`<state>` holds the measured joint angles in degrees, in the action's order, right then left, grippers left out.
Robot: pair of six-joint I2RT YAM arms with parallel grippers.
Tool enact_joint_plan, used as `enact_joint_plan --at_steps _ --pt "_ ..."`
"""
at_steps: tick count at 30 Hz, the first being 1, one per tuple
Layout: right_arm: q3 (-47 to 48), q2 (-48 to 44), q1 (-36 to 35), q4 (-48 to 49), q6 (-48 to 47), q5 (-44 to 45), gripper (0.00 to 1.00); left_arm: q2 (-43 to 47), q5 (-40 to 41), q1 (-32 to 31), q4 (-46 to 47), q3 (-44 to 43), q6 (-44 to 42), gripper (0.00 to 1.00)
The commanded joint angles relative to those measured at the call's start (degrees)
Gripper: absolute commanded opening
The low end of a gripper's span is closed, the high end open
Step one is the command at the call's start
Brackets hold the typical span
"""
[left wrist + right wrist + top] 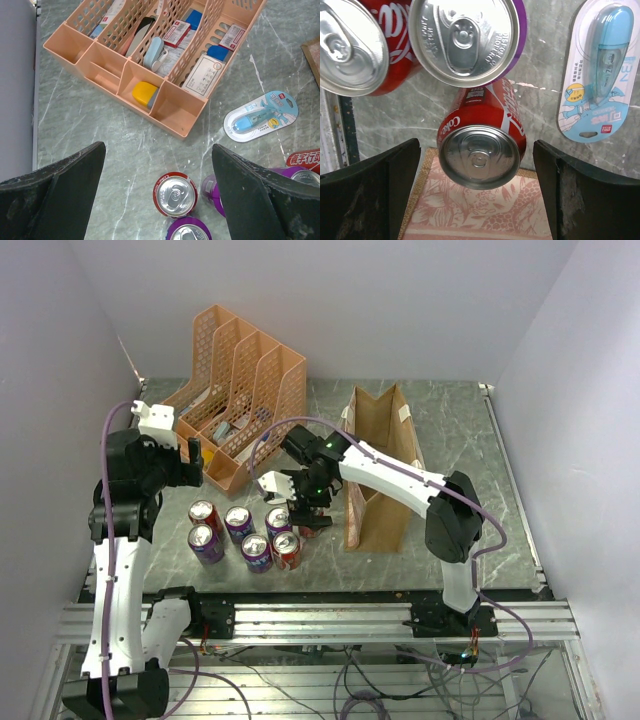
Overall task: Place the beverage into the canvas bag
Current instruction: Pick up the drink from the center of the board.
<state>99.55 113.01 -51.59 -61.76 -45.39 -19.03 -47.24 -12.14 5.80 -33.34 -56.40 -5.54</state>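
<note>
The step in hand looks like the pick-up, with nothing yet in the canvas bag (pixel 382 425) as far as can be told; the right gripper (pixel 476 144) hangs over the can cluster just left of the bag, its jaws spread wide on either side of a red can (pixel 485 112) and touching nothing; the left gripper (pixel 159 147) is likewise spread and empty, well to the left of the bag, and seems to have no part in this step

The next move calls for lowering the right claw squarely onto that can, closing on its body, lifting straight up, then carrying it the short way right to the bag's mouth

A purple can (pixel 465 40) and a second red can (pixel 350 45) stand close against the chosen one on its side away from the bag, so a finger could clip them; a blister pack (pixel 597 70) holding a blue tool lies flat on the table (pixel 450 410) near the bag's left side; the orange organiser (pixel 245 380) sits left of and behind the bag, out of the path
</note>
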Motion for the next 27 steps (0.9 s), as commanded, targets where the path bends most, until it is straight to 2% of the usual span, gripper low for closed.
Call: enact_joint_plan --at_steps 1,10,16,21,24,27 --pt "-1.3 0.7 -0.2 4.5 0.4 1.6 0.94 0.7 0.7 1.0 -0.5 -0.6 -0.1 0.98" --pt "-4.7 0.7 -0.2 9.4 1.9 2.1 0.82 1.0 0.0 1.4 -0.5 -0.2 -0.4 0.97" --pt "-6.7 -1.1 -0.2 11.2 2.2 2.5 0.67 1.0 -0.5 1.5 -0.4 -0.4 -1.7 0.95" --pt "-4.6 -3.0 0.5 11.3 4.5 0.8 0.51 0.1 -3.5 1.5 -0.6 -0.4 -5.1 0.92" --pt "-3.4 -5.2 1.2 11.9 6.3 0.0 0.45 -1.2 -4.4 1.4 -1.6 -1.3 -6.1 0.99" --pt "-2.7 -8.3 1.6 12.7 7.7 -0.7 0.4 -4.2 -5.6 1.4 -3.5 -2.8 -6.9 1.0"
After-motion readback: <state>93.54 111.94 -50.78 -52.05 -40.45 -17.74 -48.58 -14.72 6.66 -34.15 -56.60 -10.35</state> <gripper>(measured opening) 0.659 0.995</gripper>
